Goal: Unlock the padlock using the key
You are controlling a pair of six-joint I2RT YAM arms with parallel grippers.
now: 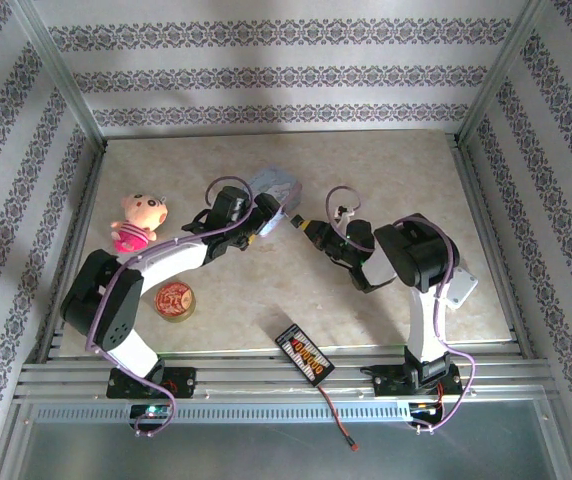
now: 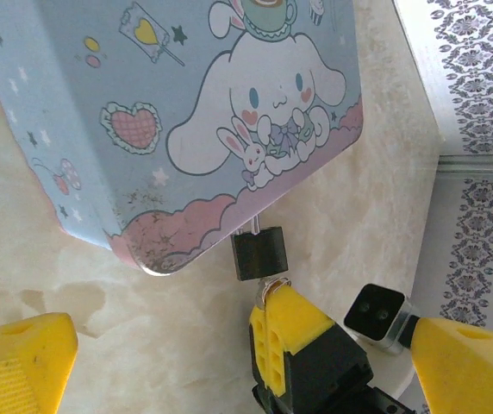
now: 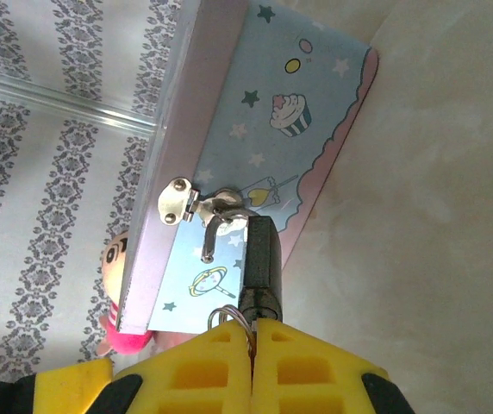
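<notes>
Right wrist view: the padlock (image 3: 261, 259) sits right at the tips of the right jaws, hung from the hasp (image 3: 177, 200) by a thin silver shackle (image 3: 208, 233). The right gripper (image 3: 252, 332) has its yellow jaws pressed together, apparently on the key (image 3: 227, 316), whose wire ring peeps out. Key at the lock, I'd say; the turn and freeing the shackle look left to do. Matte dark block, glossy printed tin (image 3: 290, 112) beyond, marbled worktop (image 3: 436, 216). The left gripper (image 1: 256, 228) has its jaws apart, flanking the tin.

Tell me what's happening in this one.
The right gripper is shut on a small silver key held against the base of the tiny dark padlock, which hangs by its thin silver shackle from the hasp of the pale blue rectangular tin. The left gripper hovers open beside the tin, not gripping it.
</notes>
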